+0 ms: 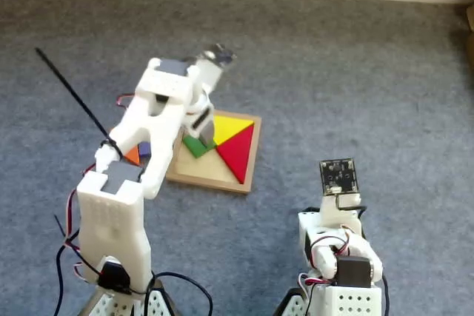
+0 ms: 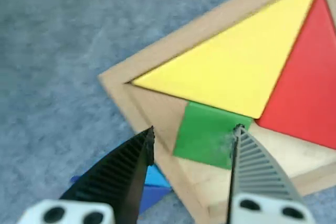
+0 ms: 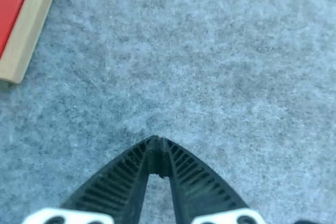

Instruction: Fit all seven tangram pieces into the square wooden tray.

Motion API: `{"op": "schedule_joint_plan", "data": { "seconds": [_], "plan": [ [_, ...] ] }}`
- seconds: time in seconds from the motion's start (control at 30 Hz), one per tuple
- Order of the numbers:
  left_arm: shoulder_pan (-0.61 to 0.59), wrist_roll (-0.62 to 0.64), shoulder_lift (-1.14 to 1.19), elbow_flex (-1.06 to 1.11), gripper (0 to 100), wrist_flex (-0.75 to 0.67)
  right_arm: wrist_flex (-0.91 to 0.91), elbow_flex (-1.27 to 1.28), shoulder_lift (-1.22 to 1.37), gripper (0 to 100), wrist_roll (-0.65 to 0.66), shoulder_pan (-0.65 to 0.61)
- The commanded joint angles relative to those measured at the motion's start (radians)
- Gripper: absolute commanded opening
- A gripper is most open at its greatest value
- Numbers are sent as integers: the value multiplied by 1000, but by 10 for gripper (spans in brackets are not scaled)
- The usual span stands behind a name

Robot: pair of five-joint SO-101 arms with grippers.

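Note:
The square wooden tray [image 1: 250, 162] lies mid-table and holds a yellow triangle [image 1: 231, 126], a red triangle [image 1: 237, 155] and a green square [image 1: 195, 146]. My left gripper [image 1: 204, 131] hangs over the tray's left part, open; in the left wrist view its fingertips [image 2: 149, 134] stand either side of the green square [image 2: 205, 135], under the yellow triangle [image 2: 236, 72]. An orange piece [image 1: 132, 155] and a blue piece [image 1: 144, 149] lie on the carpet left of the tray, partly hidden by the arm. My right gripper [image 3: 157, 143] is shut over bare carpet.
Grey carpet covers the table. The right arm [image 1: 337, 246] is folded back at the near right, away from the tray's corner [image 3: 26, 35]. A black cable [image 1: 70, 90] runs from the far left toward the left arm. A blue piece [image 2: 155, 179] lies just outside the tray rim [image 2: 121, 82].

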Motion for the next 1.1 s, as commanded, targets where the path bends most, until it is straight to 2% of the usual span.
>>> {"op": "schedule_joint_plan", "data": {
  "seconds": [0.0, 0.23, 0.4, 0.47, 0.63, 0.9, 1.07],
  "plan": [
    [-25, 41, -61, -143, 238, 103, 8, 143, 13, 16, 0, 12],
    [-50, 44, -61, -248, 238, 238, 8, 143, 13, 16, 0, 12],
    [-136, 49, -61, -259, 238, 270, 8, 143, 13, 16, 0, 12],
    [-176, 95, -54, -257, 238, 273, 8, 143, 13, 16, 0, 12],
    [-246, 195, -45, -255, 241, 259, 8, 143, 13, 16, 0, 12],
    [-246, 292, 44, -108, 242, 72, 8, 143, 13, 16, 0, 12],
    [-213, 295, 91, -101, 242, 34, 8, 143, 13, 16, 0, 12]
  ]
}}
